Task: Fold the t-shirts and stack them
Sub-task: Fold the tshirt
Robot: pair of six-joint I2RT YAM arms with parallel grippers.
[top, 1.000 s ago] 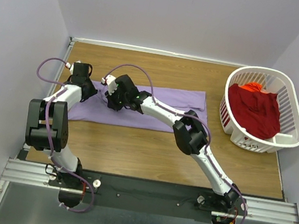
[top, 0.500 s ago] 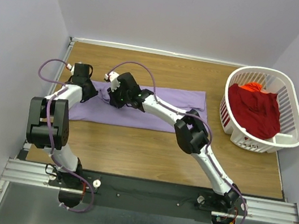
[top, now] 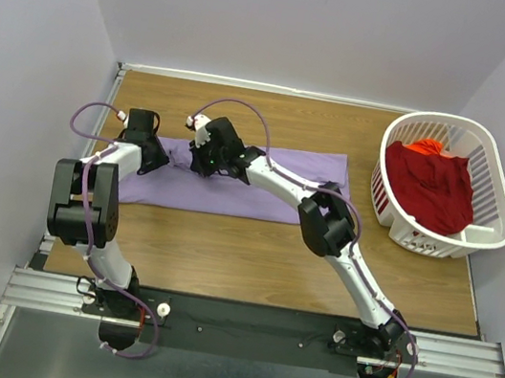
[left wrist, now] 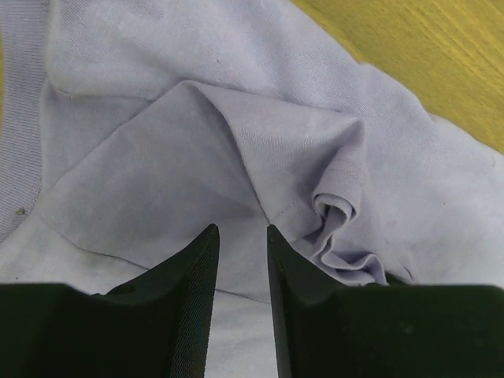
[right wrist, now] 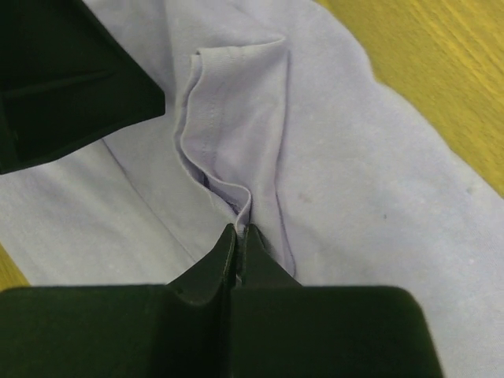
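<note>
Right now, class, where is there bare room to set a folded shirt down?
Bare wooden table between the lavender cloth t-shirt and the arm bases; also behind it. Crowded: the shirt's left end, where left tool and right tool sit close, and the white slatted plastic basket.

We see the lavender t-shirt [top: 231, 200] lying on the worktop [top: 251, 257] as a long, flat band running left to right, plain and without print. Near its left end a narrow ridge of cloth stands up, pinched in the right gripper [right wrist: 239, 234], and a hem is crumpled nearby. The deep red t-shirt [top: 432, 190] lies bunched inside the white laundry basket [top: 419, 238] at far right.
</note>
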